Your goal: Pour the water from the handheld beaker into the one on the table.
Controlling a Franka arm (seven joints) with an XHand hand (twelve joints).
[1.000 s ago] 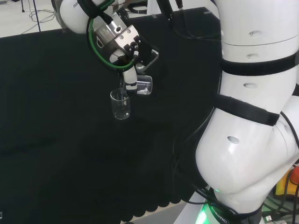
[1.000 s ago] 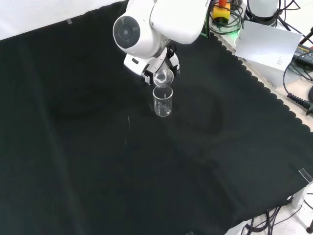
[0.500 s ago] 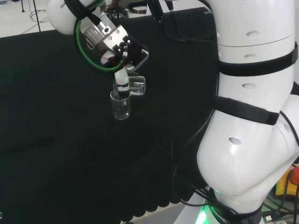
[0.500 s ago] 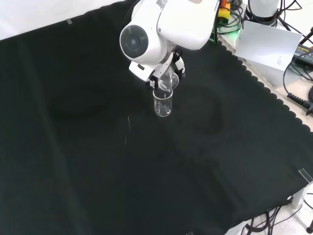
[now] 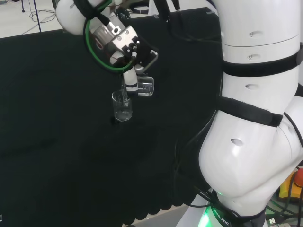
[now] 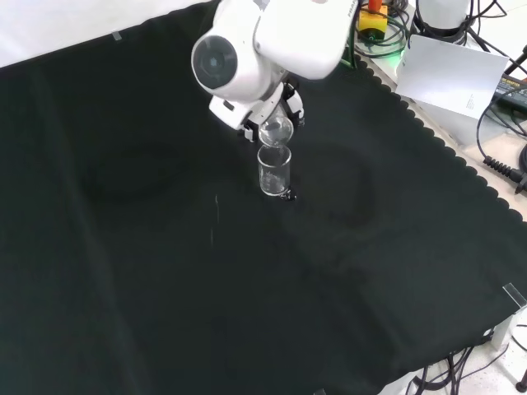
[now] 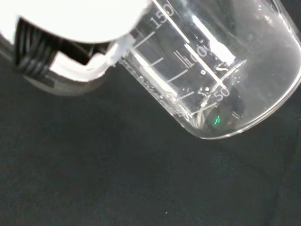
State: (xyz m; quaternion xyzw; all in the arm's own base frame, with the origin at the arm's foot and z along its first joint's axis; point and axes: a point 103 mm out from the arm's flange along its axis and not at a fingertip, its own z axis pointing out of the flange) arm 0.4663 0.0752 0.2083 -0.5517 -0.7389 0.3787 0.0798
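Above the black tabletop (image 6: 165, 271), the hand (image 5: 131, 81) is gripping a tipped clear beaker (image 5: 145, 87), its mouth over an upright beaker (image 5: 122, 106).

Black cloth (image 6: 165, 271), white card (image 6: 449, 78), cables (image 6: 502, 173) beyond.

A black cloth (image 6: 165, 271) covers the tabletop, creased in places and cut with a scalloped edge (image 6: 449, 152) along its right side in the front view. Small strips of pale tape (image 6: 514, 295) hold its corners down. Beyond that edge lie a white sheet of card (image 6: 449, 78), black cables (image 6: 502, 169) and a yellow and red box (image 6: 375, 16). In the head view, a pale floor (image 5: 28, 16) shows past the cloth's far edge, with dark cables (image 5: 40, 16) trailing over it, and a green light (image 5: 206, 220) glows at the bottom.
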